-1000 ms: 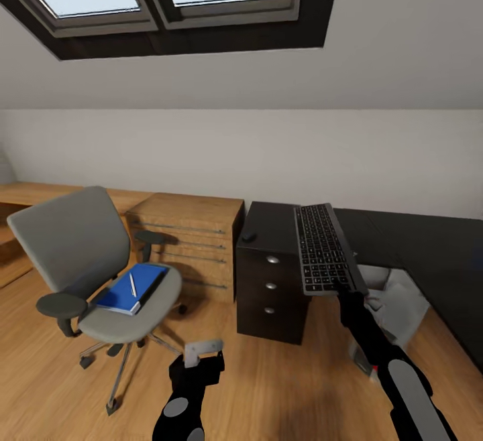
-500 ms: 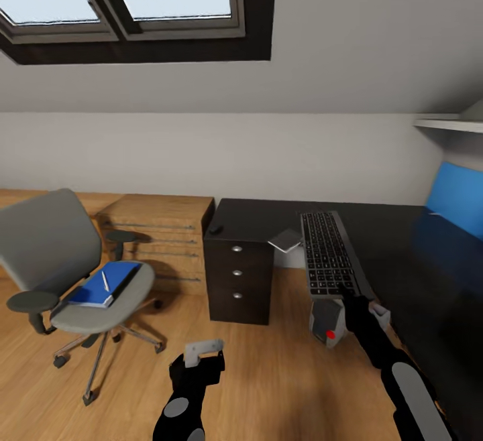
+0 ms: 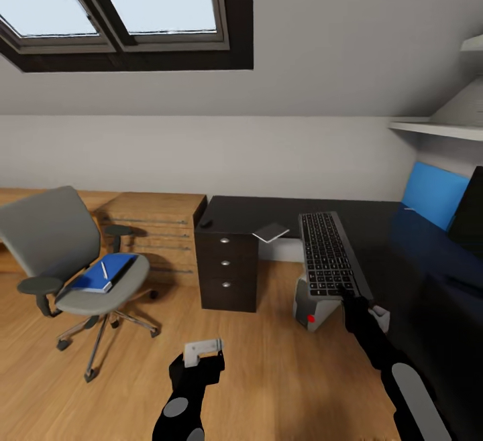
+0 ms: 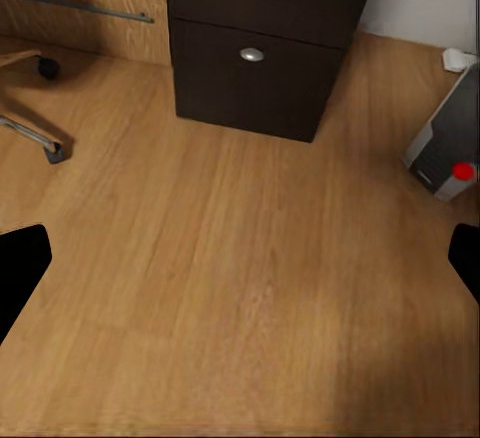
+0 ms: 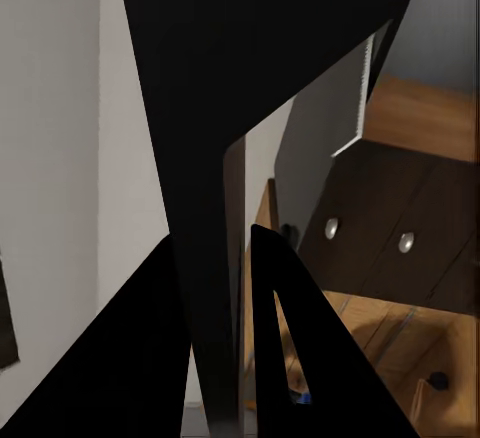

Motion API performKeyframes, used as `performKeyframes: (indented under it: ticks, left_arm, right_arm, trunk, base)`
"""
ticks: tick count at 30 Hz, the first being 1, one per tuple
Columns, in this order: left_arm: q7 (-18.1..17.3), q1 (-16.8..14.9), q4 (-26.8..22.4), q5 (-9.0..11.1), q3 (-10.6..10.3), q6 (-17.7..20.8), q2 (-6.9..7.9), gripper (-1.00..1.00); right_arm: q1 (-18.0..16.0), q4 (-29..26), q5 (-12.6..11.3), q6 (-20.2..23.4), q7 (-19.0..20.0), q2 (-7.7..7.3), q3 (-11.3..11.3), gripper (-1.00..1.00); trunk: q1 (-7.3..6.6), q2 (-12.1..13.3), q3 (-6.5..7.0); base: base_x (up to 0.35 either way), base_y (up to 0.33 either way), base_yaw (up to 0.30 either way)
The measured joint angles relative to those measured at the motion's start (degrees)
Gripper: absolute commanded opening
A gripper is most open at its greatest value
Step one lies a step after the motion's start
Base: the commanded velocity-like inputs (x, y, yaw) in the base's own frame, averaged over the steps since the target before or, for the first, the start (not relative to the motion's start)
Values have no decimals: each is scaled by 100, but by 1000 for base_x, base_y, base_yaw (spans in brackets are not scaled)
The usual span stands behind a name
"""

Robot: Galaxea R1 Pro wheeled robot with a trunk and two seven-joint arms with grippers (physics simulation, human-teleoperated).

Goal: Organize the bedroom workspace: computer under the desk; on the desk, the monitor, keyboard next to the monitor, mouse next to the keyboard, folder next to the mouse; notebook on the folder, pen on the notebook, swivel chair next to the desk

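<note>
Above the worktop: keyboard, slim, stiff, probably light; right gripper fingers clamp its near edge. Left gripper fingers spread, empty.

No readable text, labels, brands or numbers from my side in any feed. The keyboard at center right of the head view has keycaps too small and blurred to make out legends. The computer just below it shows a plain red dot, no marking. The folder at left is plain blue, nothing printed that I can read.
</note>
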Motion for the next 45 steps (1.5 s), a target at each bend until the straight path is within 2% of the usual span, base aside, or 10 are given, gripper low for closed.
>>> performKeyframes:
  ticks: [3,8,16,22,35,45]
  left_arm:
    - [0,0,0,0,-1,0,0,100]
    - [1,0,0,0,-4,0,-3,100]
    - [1,0,0,0,-7,0,-3,100]
    - [1,0,1,-3,-8,0,-8,100]
    - [0,0,9,-17,-9,8,-14,100]
    - [6,0,-9,-8,25,-15,19,100]
  right_arm:
    - [0,4,-4,3,0,0,-3,-100]
    - [0,5,-321,10,-51,-10,-1,-100]
    - [1,300,-333,10,-40,1,18,-100]
    - [1,763,-331,3,-19,2,20,-100]
    - [0,905,-340,1,-18,-9,0,-100]
    - [-7,952,-311,-85,-37,-8,-24,-100]
  trunk:
    - [-66,120,54]
    - [-176,321,144]
    - [-352,642,287]
    - [-484,883,395]
    - [-770,1405,629]
    - [-773,1406,630]
  base:
    - [-306,-215,0]
    - [-296,-231,0]
    - [-295,-232,0]
    - [-289,-238,0]
    - [-244,-274,0]
    - [-42,-55,0]
